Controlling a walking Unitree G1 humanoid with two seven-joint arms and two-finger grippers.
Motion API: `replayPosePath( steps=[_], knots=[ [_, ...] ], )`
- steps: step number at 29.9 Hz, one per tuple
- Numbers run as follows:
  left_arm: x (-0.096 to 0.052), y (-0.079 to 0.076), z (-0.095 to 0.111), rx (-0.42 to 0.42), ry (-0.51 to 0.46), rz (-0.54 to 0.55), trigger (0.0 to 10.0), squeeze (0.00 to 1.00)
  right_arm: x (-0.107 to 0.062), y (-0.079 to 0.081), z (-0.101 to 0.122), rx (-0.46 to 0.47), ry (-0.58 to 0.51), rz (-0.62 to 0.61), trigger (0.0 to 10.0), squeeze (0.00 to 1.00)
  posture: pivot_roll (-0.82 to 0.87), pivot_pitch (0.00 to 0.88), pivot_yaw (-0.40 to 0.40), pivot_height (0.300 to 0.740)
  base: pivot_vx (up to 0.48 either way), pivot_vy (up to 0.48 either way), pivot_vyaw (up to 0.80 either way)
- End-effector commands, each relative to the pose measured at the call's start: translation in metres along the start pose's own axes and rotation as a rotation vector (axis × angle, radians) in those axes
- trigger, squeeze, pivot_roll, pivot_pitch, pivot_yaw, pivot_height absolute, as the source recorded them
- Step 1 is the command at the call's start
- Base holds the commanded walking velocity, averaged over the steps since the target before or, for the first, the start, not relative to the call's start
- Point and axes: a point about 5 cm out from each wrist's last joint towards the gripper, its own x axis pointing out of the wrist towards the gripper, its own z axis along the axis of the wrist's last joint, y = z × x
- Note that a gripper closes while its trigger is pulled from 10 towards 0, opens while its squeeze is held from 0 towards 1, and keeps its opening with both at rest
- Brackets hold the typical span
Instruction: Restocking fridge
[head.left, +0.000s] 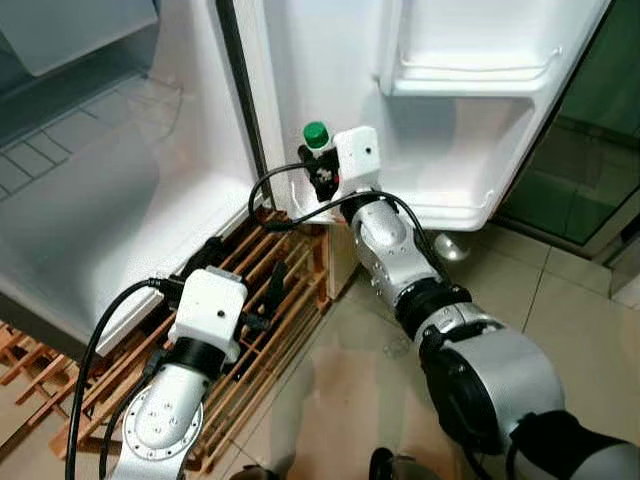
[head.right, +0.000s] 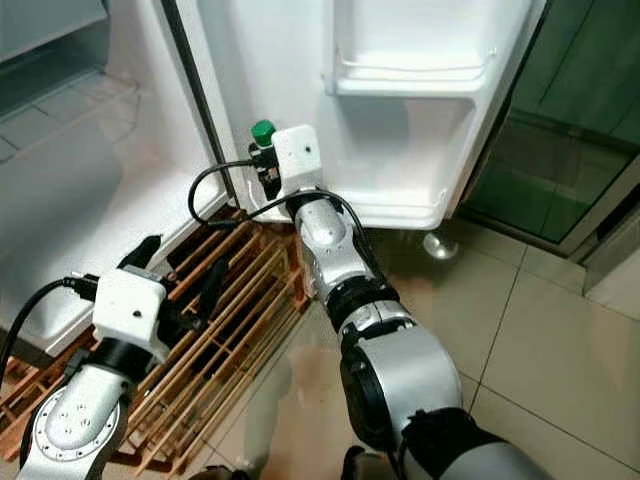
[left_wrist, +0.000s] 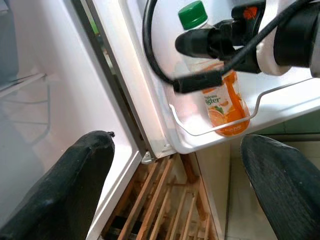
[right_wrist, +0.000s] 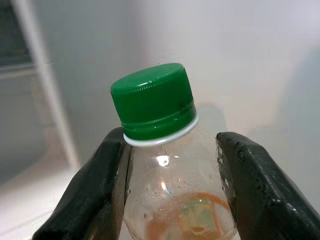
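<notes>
Gripping one bottle (left_wrist: 220, 95): the right gripper (right_wrist: 170, 190).

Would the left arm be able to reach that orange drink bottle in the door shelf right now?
Probably not easily: the right end effector is clamped around the bottle neck, and its cable crosses in front. The left end effector hangs open, lower down over the wooden rack.

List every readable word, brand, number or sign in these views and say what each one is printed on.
One partly readable text: "...ster", on the orange label of the clear green-capped juice bottle standing in the white fridge door shelf; its first letters are hidden behind a black cable.
Smaller print below that word on the label: too small to read.
The right gripper holds the bottle's neck; the label there is blurred and unreadable.
</notes>
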Motion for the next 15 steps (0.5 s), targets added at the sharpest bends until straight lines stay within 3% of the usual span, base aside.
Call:
replayPosePath(
  steps=[1,2,4,5,6,7,15],
  knots=[
    [0.0,-0.001,-0.003,0.014,0.01,0.005,10.0,0.0,0.002,0.0,-0.003,0.108,0.058,-0.012,10.0,0.0,0.12,0.149,0.076,0.74,0.0,0.0,0.0],
    [0.001,-0.001,-0.005,0.022,0.02,0.005,10.0,0.0,0.005,-0.002,-0.001,0.191,0.084,-0.035,10.0,0.0,0.11,0.147,0.074,0.74,0.0,0.0,0.0],
    [0.002,-0.001,-0.005,0.024,0.025,0.006,10.0,0.0,0.005,-0.003,-0.001,0.206,0.09,-0.041,10.0,0.0,0.11,0.147,0.074,0.74,0.0,0.0,0.0],
    [0.003,-0.001,-0.007,0.031,0.029,0.007,10.0,0.0,0.006,-0.006,-0.001,0.26,0.11,-0.069,10.0,0.67,0.11,0.138,0.07,0.74,0.0,0.0,0.0],
    [0.003,-0.001,-0.007,0.031,0.029,0.007,10.0,0.0,0.006,-0.006,-0.001,0.26,0.11,-0.069,10.0,0.67,0.11,0.138,0.07,0.74,0.0,0.0,0.0],
    [0.005,-0.001,-0.008,0.031,0.031,0.008,10.0,0.0,0.007,-0.01,0.0,0.268,0.123,-0.093,10.0,1.0,0.11,0.133,0.065,0.74,0.0,0.0,0.0],
    [0.011,-0.002,-0.011,0.021,0.035,0.021,10.0,0.0,0.01,-0.014,0.009,0.172,0.123,-0.099,10.0,1.0,0.09,0.114,0.044,0.74,0.0,0.0,0.0]
  ],
)
